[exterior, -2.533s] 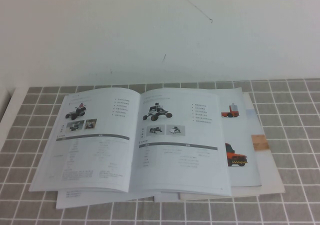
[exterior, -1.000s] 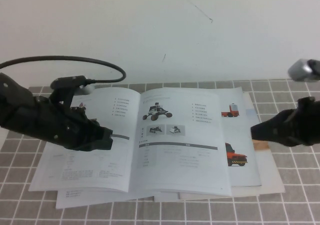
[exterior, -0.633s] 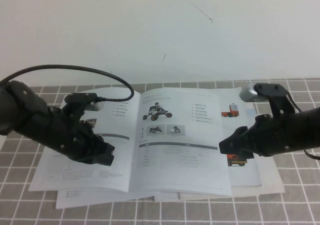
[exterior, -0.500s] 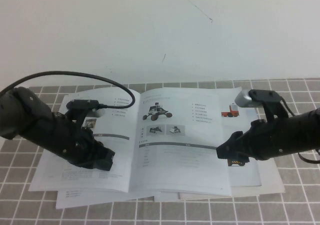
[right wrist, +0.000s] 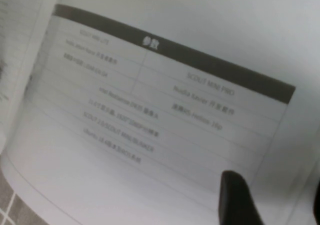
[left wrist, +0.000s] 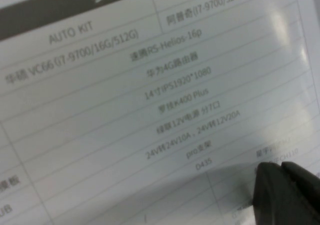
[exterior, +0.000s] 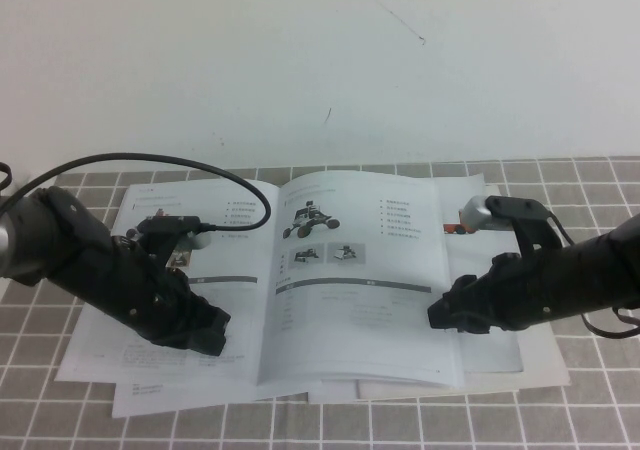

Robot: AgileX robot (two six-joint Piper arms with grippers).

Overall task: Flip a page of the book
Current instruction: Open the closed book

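Observation:
The book (exterior: 240, 300) lies open on the tiled table. Its right-hand page (exterior: 360, 270) shows a dark wheeled rover above two thumbnails and a grey bar. My left gripper (exterior: 212, 332) is shut and rests on the lower part of the left page; in the left wrist view its fingertips (left wrist: 286, 186) are together on the fine-print table. My right gripper (exterior: 442, 316) is open at the outer edge of the right page, low over it. In the right wrist view one finger (right wrist: 239, 197) shows over the page (right wrist: 165, 85), the other at the picture's edge.
A booklet with red trucks (exterior: 466, 220) lies under the book at the right, mostly covered by my right arm. Plain white sheets (exterior: 545, 365) stick out below. The grey tiled table (exterior: 600, 410) runs around them, with a white wall behind.
Both arms came into view. My left gripper slid down the left page. My right gripper moved left to the right page's outer edge, and that page has bowed slightly.

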